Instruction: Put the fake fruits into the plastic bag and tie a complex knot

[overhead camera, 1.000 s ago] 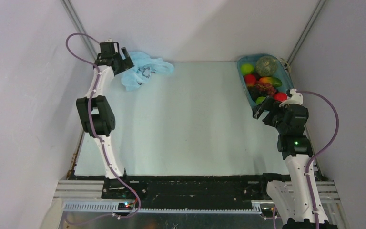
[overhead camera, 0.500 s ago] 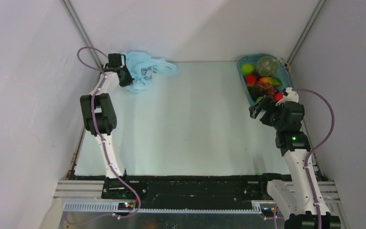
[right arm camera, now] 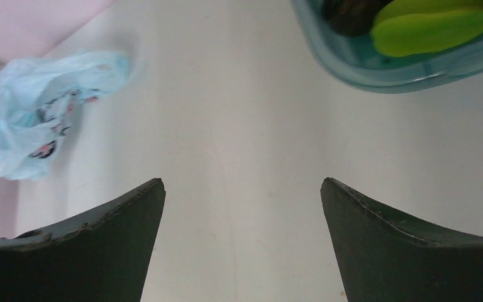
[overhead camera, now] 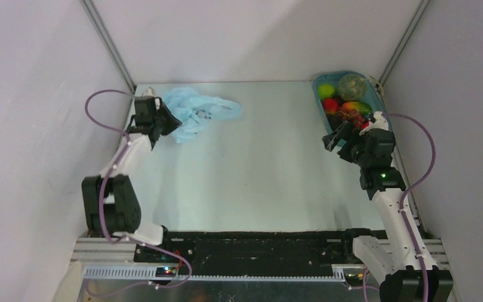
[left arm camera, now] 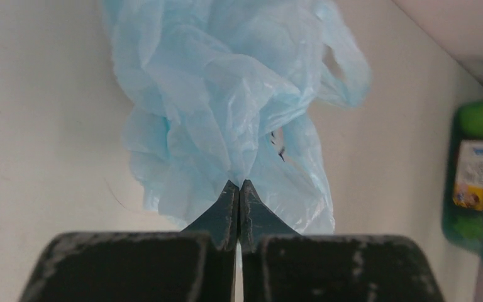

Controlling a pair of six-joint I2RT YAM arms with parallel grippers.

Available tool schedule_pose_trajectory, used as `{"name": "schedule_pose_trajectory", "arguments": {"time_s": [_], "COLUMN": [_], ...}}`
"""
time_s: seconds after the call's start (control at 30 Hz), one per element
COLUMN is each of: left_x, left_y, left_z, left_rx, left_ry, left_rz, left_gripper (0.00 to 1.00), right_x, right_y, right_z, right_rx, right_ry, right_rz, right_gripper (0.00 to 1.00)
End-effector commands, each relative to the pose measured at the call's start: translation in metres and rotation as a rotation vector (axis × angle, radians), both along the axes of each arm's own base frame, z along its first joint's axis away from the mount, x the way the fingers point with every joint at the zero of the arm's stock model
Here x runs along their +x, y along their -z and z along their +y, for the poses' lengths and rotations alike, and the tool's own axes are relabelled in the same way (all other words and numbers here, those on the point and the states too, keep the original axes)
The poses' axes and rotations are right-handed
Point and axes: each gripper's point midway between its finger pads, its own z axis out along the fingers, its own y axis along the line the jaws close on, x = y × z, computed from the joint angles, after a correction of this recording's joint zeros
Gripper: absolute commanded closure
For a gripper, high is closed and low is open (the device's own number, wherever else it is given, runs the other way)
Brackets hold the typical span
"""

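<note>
fingers (left arm camera: 223, 217) of my left gripper (left arm camera: 239, 184) pinched shut on the light-blue plastic bag (left arm camera: 226, 94), right gripper (right arm camera: 242, 182) spread wide over the pale table (overhead camera: 258, 176), white walls (overhead camera: 258, 38) all around.

Top cam: high behind me, facing down the table (overhead camera: 245, 163). Left wrist cam tight on plastic bag (left arm camera: 226, 107); right wrist shares it, far off.

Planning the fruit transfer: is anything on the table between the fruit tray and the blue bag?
Nothing visible does: only bare table lies between the fake fruits in their teal tray and the plastic bag. The left hand is shut on the bag's film; the open right hand is by the tray.
</note>
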Motion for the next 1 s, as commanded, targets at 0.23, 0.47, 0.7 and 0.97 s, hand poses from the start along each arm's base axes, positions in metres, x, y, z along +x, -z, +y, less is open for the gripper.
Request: {"name": "schedule_pose_trajectory", "arguments": {"time_s": [0.23, 0.47, 0.7, 0.97], "left_x": [-0.117, -0.177, -0.209, -0.203], "left_y": [-0.028, -0.001, 0.022, -0.061], "left_z": [-0.122, -0.141, -0.139, -0.108], "left_rx": [-0.137, -0.164, -0.066, 0.172], "left_ry": [0.194, 0.197, 0.321, 0.359], "left_rz": [-0.112, -0.106, -0.002, -0.128], "left_gripper": [1.00, 1.00, 0.57, 0.09], "right_x": [-0.046, -0.074, -0.084, -0.083], "right_y": [-0.009, 0.039, 0.073, 0.063], "right_z": [0.116, 0.145, 0.154, 0.142], "right_rx": [0.284, 0.275, 0.331, 0.335], "right_ry": [-0.285, -0.327, -0.249, -0.165], "right_rz": [-0.030, 0.106, 0.240, 0.193], "right_gripper": [0.01, 0.01, 0.01, 0.01]}}
